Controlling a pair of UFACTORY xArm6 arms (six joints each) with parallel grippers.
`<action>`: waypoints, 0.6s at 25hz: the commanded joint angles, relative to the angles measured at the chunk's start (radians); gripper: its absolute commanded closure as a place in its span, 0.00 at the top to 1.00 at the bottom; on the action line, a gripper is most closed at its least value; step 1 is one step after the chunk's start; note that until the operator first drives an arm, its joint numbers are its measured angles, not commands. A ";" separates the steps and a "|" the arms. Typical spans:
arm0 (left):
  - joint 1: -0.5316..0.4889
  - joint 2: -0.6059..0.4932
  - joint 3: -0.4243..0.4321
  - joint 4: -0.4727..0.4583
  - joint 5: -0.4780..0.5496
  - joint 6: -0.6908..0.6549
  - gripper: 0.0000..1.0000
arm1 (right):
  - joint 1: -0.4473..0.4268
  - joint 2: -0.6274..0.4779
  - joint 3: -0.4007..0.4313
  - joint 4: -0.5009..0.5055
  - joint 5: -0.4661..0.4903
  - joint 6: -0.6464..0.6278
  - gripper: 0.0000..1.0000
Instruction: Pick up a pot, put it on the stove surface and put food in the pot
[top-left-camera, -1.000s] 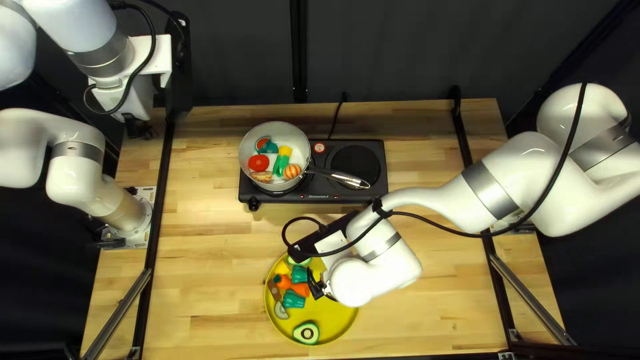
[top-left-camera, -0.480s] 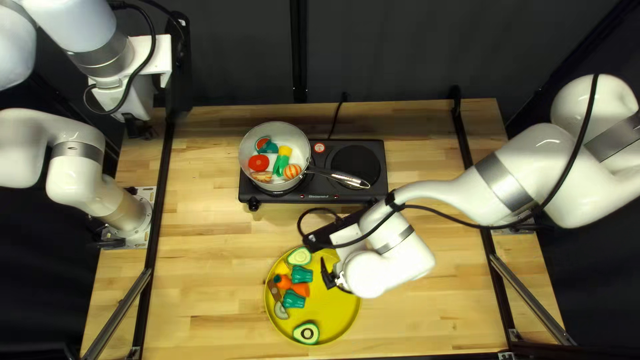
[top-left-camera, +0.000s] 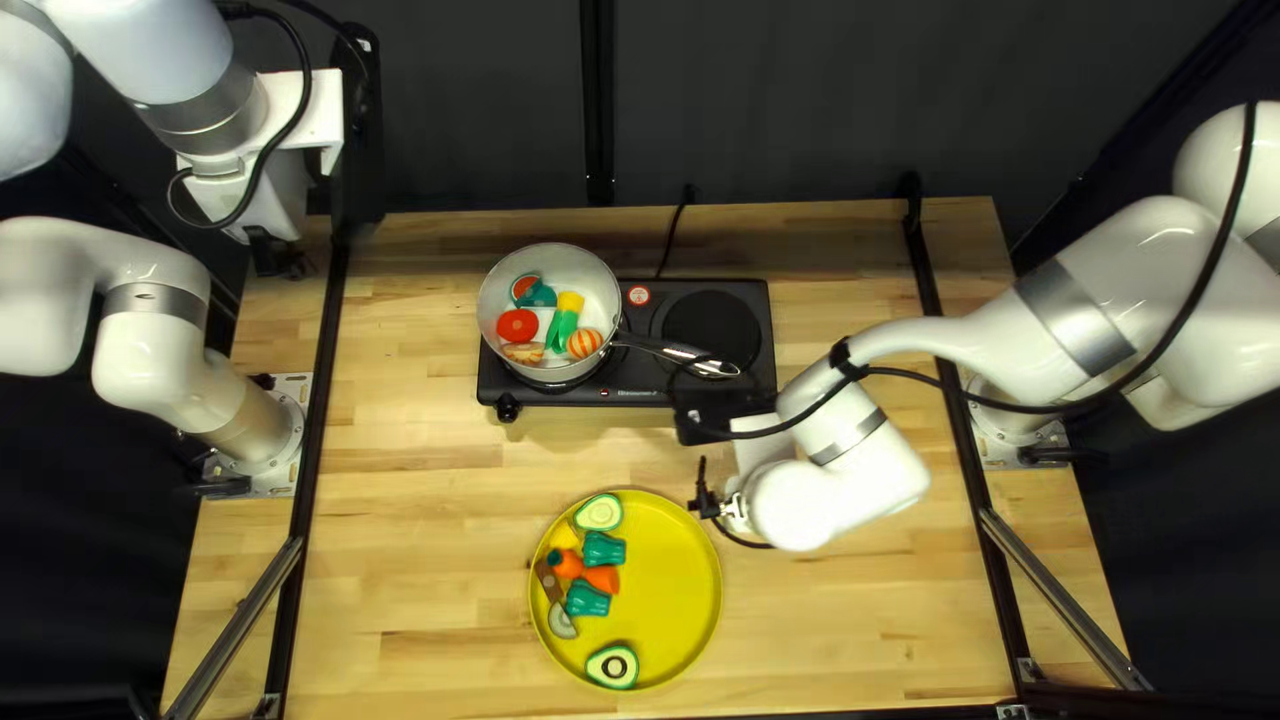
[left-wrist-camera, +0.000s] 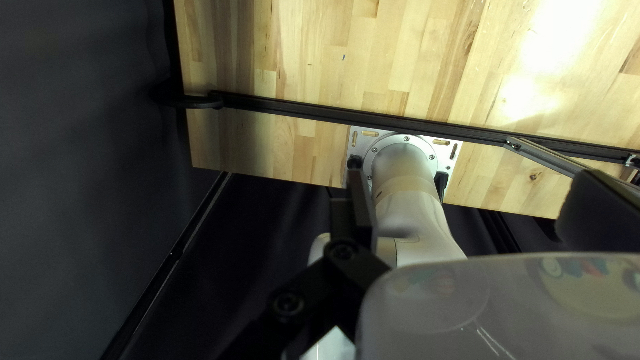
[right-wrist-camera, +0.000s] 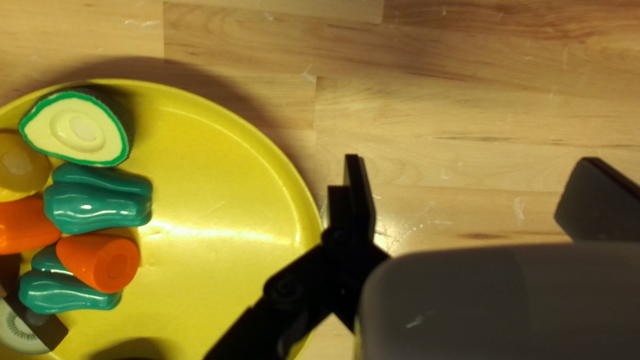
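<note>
A grey pot (top-left-camera: 502,310) with several food pieces inside stands on the left burner of the black stove (top-left-camera: 640,398). On the yellow plate (top-left-camera: 676,607) lie avocado halves, teal peppers (top-left-camera: 604,550) and orange pieces. Just beyond the plate's right rim, my right gripper (top-left-camera: 703,491) is above the table. In the right wrist view my right gripper (right-wrist-camera: 470,183) stands open over bare wood, the plate (right-wrist-camera: 220,267) beside one finger. My left gripper (top-left-camera: 276,256) is raised near the table's far left corner; in its wrist view my left gripper (left-wrist-camera: 467,190) is open and holds nothing.
A bare round burner (top-left-camera: 711,334) lies right of the pot, whose handle (top-left-camera: 678,352) crosses the stove toward it. Black rails (top-left-camera: 323,360) run along both table sides. My right forearm spans the table right of the stove.
My right gripper has moved from above the plate's food toward the right and slightly toward the stove, uncovering the plate and its upper avocado half. The left arm, pot and food look unchanged.
</note>
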 commanded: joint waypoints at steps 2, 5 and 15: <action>0.000 0.000 0.000 0.000 0.000 0.000 1.00 | -0.046 -0.041 0.118 -0.104 -0.103 0.073 1.00; 0.000 0.000 0.000 0.000 0.000 0.000 1.00 | -0.068 -0.051 0.177 -0.176 -0.145 0.130 1.00; 0.000 0.000 0.000 0.000 0.000 0.000 1.00 | 0.004 -0.018 0.166 -0.315 -0.096 0.279 1.00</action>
